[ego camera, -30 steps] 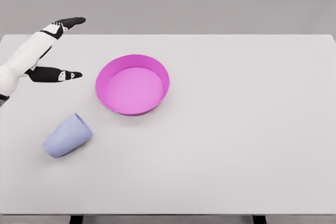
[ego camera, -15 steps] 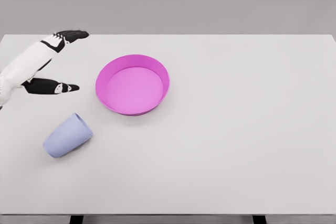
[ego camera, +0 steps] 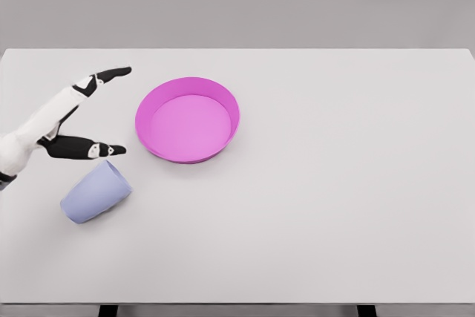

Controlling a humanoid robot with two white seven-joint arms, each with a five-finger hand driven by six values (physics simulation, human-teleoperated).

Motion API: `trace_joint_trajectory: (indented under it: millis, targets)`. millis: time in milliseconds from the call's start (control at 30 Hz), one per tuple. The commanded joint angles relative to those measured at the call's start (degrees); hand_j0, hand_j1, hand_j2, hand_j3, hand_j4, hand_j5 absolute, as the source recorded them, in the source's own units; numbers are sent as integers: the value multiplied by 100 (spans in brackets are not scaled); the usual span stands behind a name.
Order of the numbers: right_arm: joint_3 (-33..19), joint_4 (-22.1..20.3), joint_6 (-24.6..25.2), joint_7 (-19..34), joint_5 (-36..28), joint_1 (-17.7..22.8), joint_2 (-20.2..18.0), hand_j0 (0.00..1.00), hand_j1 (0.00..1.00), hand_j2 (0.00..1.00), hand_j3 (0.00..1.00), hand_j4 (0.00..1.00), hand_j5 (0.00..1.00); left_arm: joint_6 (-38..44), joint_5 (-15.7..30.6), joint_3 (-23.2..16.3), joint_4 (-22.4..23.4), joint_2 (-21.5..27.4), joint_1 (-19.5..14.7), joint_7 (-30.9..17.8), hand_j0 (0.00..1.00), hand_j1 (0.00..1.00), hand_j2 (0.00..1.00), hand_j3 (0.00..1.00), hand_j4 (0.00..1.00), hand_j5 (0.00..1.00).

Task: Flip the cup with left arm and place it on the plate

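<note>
L arm (ego camera: pixel 15 150) cut off at frame's left edge

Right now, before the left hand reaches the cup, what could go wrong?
The cup lies on its side on the table, so a touch from the open left hand may roll it away. The plate has a raised rim, which the cup could catch on and tip.

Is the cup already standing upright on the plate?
No, the cup lies on its side on the table, apart from the pink plate, with the open left hand just above it.
</note>
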Motion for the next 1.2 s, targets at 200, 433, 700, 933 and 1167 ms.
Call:
trace_joint_trajectory:
  millis: [200,433,700,933,1167]
  targets:
    - [1,2,0,1,-2,0,0,100,100,100,100,100,100,-488,545,-272,-10,134,70,4,100,100,100,100,100,100]
    - [1,2,0,1,-2,0,0,100,100,100,100,100,100,-639,1186,-887,-19,1329,53,30,100,100,100,100,100,100]
    - [1,2,0,1,-2,0,0,100,100,100,100,100,100,-639,1266,-1388,-19,1936,62,30,100,100,100,100,100,100]
    - [1,2,0,1,-2,0,0,100,100,100,100,100,100,-639,1424,-1537,-19,1883,114,48,100,100,100,100,100,100]
    - [1,2,0,1,-2,0,0,100,100,100,100,100,100,-639,1406,-1502,-10,1936,62,-49,100,100,100,100,100,100]
